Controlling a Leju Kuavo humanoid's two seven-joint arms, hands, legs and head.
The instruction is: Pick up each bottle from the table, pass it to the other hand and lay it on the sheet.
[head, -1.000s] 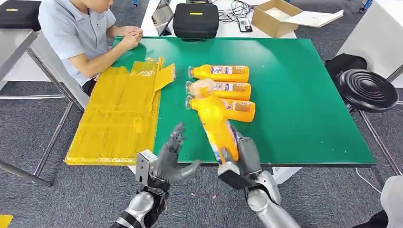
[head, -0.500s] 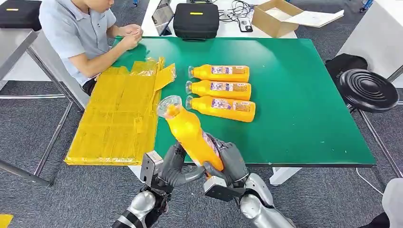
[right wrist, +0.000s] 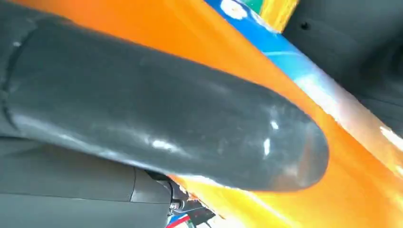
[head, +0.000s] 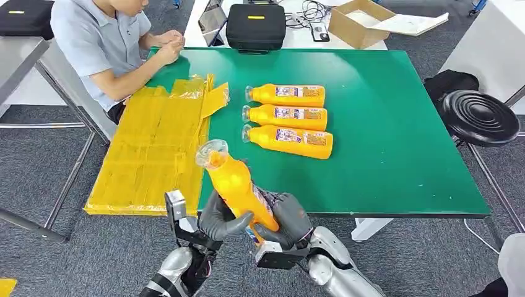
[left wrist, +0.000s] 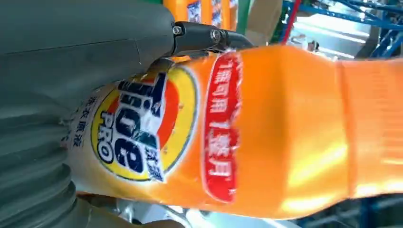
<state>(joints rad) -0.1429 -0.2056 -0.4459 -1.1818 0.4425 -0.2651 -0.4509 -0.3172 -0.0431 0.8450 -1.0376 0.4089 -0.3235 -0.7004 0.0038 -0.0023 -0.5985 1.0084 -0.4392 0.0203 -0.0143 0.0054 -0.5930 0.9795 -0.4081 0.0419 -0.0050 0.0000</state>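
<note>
orange bottle gripped by the right robot hand.

A person in a light blue shirt sits at the green table's far left corner. Behind it lie a black case and an open cardboard box. A black stool stands to the right.

Both silver arms raised from below, left hand and right hand close together, fingers of the right wrapped around one orange bottle, those of the left open beside it.
</note>
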